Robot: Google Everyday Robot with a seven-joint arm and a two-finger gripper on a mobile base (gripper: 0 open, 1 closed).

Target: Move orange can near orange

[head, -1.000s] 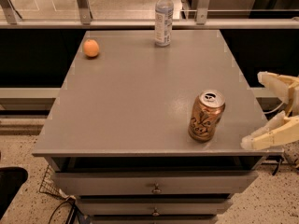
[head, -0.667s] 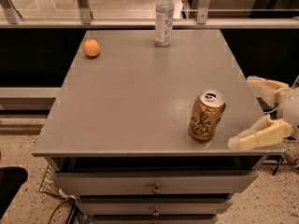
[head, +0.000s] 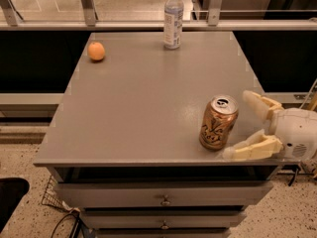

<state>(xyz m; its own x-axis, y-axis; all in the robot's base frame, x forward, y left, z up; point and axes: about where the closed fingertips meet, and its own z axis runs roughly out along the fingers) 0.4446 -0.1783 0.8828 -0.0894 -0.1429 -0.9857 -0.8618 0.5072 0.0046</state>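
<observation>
The orange can (head: 218, 122) stands upright near the front right of the grey table (head: 143, 98). The orange (head: 96, 51) lies at the far left corner, far from the can. My gripper (head: 239, 125) comes in from the right edge, just right of the can. It is open, with one cream finger (head: 257, 103) behind the can's right side and the other (head: 250, 150) at the front, close to the can's base. The can stands between the fingertips' reach, not held.
A clear plastic water bottle (head: 173, 18) stands at the back middle of the table. Drawers (head: 163, 197) sit under the table front. A railing runs behind the table. A wire basket (head: 52, 197) and cables lie on the floor at the lower left.
My gripper has moved left toward the can, its open fingers now reaching beside it. The can, orange and bottle have not moved.
</observation>
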